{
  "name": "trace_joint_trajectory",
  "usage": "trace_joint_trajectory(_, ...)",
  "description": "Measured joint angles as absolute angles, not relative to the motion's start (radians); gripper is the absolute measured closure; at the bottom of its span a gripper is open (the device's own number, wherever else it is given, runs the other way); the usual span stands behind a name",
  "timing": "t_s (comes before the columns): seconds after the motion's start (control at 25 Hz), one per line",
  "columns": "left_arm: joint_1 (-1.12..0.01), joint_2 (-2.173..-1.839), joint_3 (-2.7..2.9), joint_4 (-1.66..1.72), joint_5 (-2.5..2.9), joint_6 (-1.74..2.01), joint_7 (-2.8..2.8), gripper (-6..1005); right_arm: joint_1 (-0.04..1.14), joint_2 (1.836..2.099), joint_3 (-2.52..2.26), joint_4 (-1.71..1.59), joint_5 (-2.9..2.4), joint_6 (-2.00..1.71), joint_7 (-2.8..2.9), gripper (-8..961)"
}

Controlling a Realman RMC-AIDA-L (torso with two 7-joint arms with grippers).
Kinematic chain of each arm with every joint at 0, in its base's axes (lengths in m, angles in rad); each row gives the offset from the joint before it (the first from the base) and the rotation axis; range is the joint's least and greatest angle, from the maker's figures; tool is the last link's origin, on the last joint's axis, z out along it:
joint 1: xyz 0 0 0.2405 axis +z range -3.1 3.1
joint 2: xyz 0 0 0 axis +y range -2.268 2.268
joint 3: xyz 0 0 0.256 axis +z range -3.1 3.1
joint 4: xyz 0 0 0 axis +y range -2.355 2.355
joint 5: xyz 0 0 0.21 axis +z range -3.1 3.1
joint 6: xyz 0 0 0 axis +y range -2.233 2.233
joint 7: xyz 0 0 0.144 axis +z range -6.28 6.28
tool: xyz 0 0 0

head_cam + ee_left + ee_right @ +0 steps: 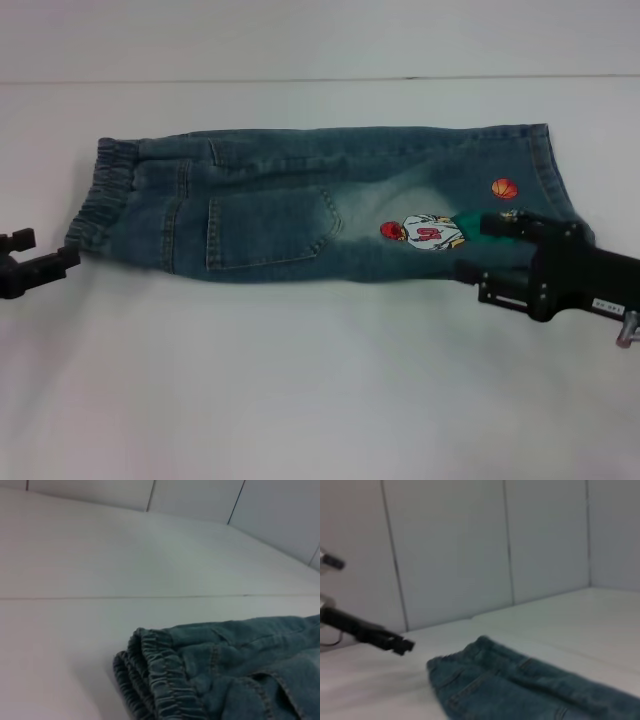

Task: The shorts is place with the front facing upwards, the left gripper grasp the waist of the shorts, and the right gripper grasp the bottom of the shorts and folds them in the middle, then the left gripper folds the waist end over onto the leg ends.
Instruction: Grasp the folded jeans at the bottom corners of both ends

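The shorts [320,200] lie flat on the white table [300,380], already doubled lengthwise so one leg sits on the other, pocket [265,230] and embroidered player [430,232] facing up. The waist [100,195] points toward the robot's left and the hems [545,165] toward its right, which puts each end within reach of the arm meant to take it. The left gripper [40,258] sits low at the near corner of the waist, just beside the elastic and apparently not touching cloth; its fingers stand apart with nothing between them, a position that suits sliding in for the last fold. In the left wrist view the gathered band [160,680] shows as stacked layers, which fits the lengthwise fold being done. The right gripper [495,250] hovers over the near leg edge by the embroidery, fingers spread wide and empty; whether it grazes the denim is unclear. It is not clear of the fold path. What remains, by my reading, is for the left gripper to carry the waist over onto the hems.
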State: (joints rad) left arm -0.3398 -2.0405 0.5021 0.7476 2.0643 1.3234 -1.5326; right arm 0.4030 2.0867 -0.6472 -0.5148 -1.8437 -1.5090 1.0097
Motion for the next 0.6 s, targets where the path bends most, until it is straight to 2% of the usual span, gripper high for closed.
trace_joint_trajectory(0.32, -0.371, -2.074, 0.537, 0.753, 2.114, 1.187, -1.465, 201, 0.406, 2.091, -0.647, -0.504, -1.866, -1.510, 1.027, 197)
trace_joint_trajectory(0.6, -0.388, -2.078, 0.542, 0.747, 2.116, 1.160, -1.417, 202, 0.406, 2.091, -0.647, -0.503, -1.863, -1.511, 1.040, 196)
